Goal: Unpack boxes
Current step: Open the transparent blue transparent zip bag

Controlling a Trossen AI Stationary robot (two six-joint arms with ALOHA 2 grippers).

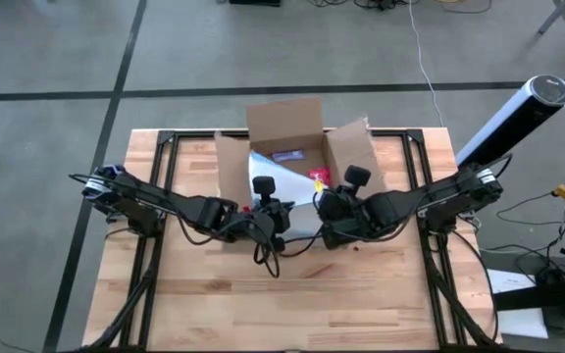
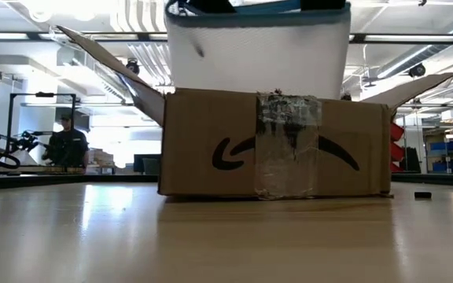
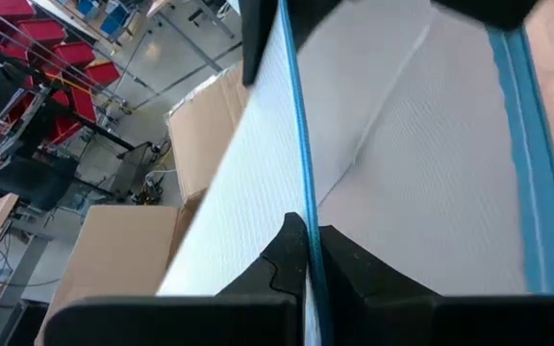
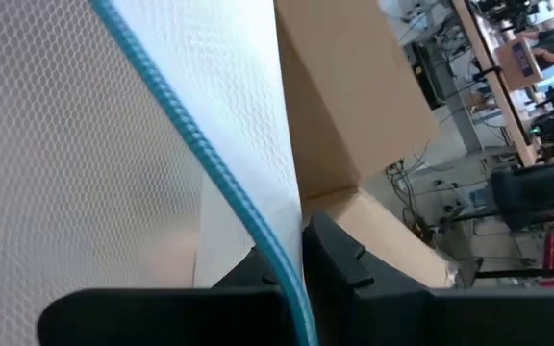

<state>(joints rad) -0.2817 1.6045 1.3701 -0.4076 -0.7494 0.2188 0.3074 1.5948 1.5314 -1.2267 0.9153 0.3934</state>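
A brown cardboard box [image 1: 284,126] stands open at the table's far middle, flaps spread. Its taped front wall [image 2: 211,149] rests on the table. A white mesh-textured pouch [image 2: 258,55] with a blue edge rises out of the box's near side. Both grippers hold the pouch from above. My left gripper [image 1: 281,222] is shut on the pouch [image 3: 402,163]. Just to the right, my right gripper [image 1: 324,220] is also shut on the pouch [image 4: 85,163]. A red item [image 1: 319,177] lies inside the box. My left gripper pinches the pouch's blue-trimmed edge [image 3: 305,231] between its two fingers, the edge running straight out between them. The pouch hangs below, its lower part inside the box. My right gripper pinches the same kind of blue edge [image 4: 275,245] between its two fingers. The pouch spreads away from the fingers, above the box wall [image 4: 354,106].
A white and black cylinder [image 1: 513,116] stands off the table's back right corner. A small dark piece [image 2: 421,195] lies on the table to the right of the box. Bare wood [image 1: 292,294] stretches from the box to the near edge. A person [image 2: 68,145] stands far off in the room.
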